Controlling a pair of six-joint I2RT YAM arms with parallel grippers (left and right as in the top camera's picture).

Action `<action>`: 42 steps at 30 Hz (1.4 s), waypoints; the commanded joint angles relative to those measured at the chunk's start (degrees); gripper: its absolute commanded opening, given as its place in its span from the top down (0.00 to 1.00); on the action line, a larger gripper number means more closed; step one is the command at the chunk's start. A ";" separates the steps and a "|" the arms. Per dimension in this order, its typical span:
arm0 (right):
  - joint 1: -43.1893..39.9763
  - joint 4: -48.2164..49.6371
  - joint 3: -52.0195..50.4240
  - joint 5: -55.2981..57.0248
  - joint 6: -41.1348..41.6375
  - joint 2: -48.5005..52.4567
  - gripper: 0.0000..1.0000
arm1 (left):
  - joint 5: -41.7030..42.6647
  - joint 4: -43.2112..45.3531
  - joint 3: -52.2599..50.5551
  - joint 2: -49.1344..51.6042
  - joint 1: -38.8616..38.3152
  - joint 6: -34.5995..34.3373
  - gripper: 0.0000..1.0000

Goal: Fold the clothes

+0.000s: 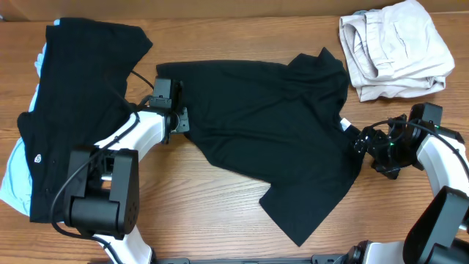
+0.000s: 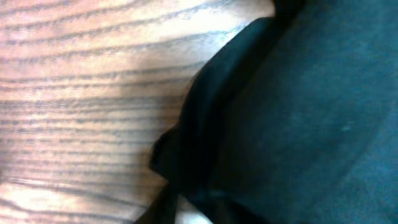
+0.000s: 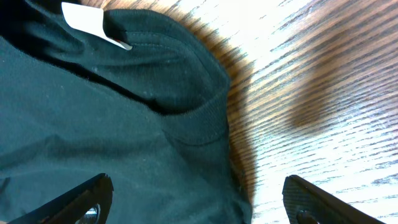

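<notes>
A crumpled black T-shirt [image 1: 271, 117] lies spread across the middle of the table. My left gripper [image 1: 178, 119] is at its left edge, and in the left wrist view the cloth [image 2: 298, 112] bunches to a point between the closed jaws. At the shirt's right edge, near the collar, my right gripper [image 1: 359, 141] stands open. Its fingers [image 3: 87, 196] straddle the hem [image 3: 205, 124], one over the fabric and one over bare wood. A white tag [image 3: 93, 22] shows at the collar.
A heap of black clothes [image 1: 80, 88] lies at the far left over a pale blue garment [image 1: 16, 176]. A folded white cloth sits at the back right. Bare wooden table [image 1: 220, 213] shows in front of the shirt.
</notes>
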 commanded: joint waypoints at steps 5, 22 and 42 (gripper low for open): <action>0.24 0.24 1.42 0.09 -0.28 -1.42 0.09 | -0.72 -2.29 1.75 0.92 0.02 0.33 0.96; 0.24 -0.13 1.42 0.04 -0.28 -1.42 0.09 | -0.20 -57.13 34.38 -3.23 -0.11 0.11 0.96; 0.24 -0.92 1.42 0.02 -0.26 -1.42 0.09 | -2.03 -38.91 29.46 -2.32 -0.48 0.42 0.96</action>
